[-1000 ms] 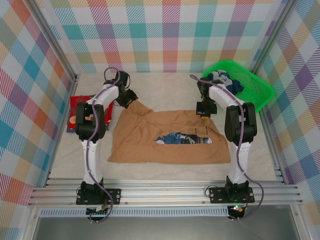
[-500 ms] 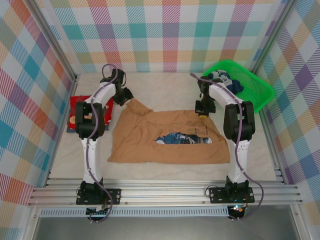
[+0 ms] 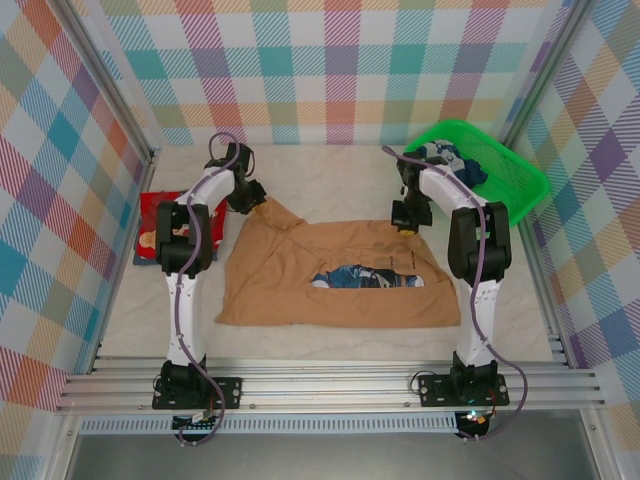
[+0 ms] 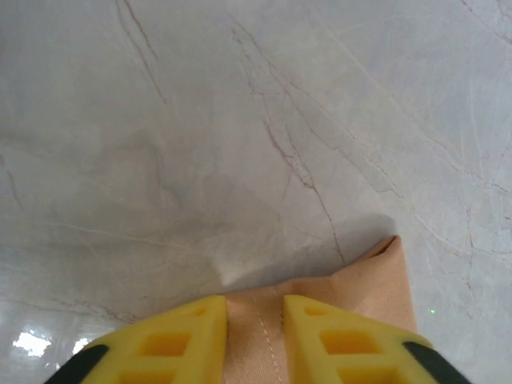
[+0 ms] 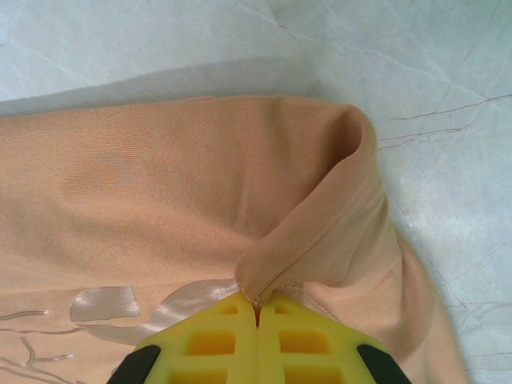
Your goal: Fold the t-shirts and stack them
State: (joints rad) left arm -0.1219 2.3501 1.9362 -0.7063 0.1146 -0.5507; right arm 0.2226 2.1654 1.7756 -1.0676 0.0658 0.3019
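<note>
the tan-brown t-shirt (image 3: 340, 290) lies flat in the middle of the surface (image 3: 330, 175). the left gripper (image 4: 254, 308) is closing on its far left corner, the right gripper (image 5: 257, 308) pinches its far right fold, probably so both ends lift evenly for folding.

Tan-brown t-shirt (image 3: 340, 300), blue-white print (image 3: 365, 276); red t-shirt (image 3: 150, 215); green basket (image 3: 535, 180)

Pastel checked walls (image 3: 340, 70) stand on three sides of a pale, marble-veined tabletop (image 3: 330, 170). Aluminium rails (image 3: 330, 385) run along its near edge.
</note>
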